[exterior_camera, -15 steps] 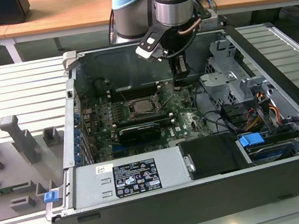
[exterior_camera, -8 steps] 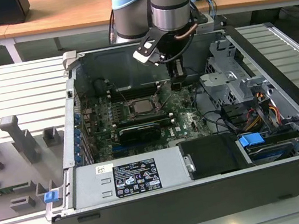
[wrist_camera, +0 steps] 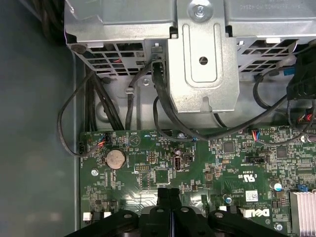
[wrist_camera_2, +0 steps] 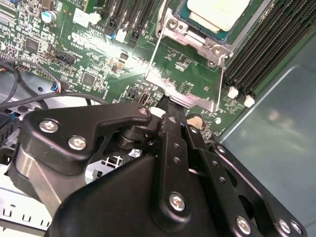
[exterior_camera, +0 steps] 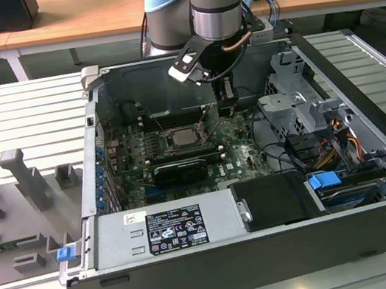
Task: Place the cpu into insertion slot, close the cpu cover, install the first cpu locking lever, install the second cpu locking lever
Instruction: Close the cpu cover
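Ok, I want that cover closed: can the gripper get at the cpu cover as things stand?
Probably yes. In the second wrist view the gripper, fingers shut, is right at the free edge of the cpu cover, which looks swung open off the cpu; nothing lies between them.

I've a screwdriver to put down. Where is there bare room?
The ribbed table on the exterior view's right of the case is bare. On that view's left stand grey fixtures; inside, cables and the gripper crowd it.

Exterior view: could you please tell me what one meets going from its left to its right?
Grey fixture blocks → insertion slot → gripper → metal drive cage.
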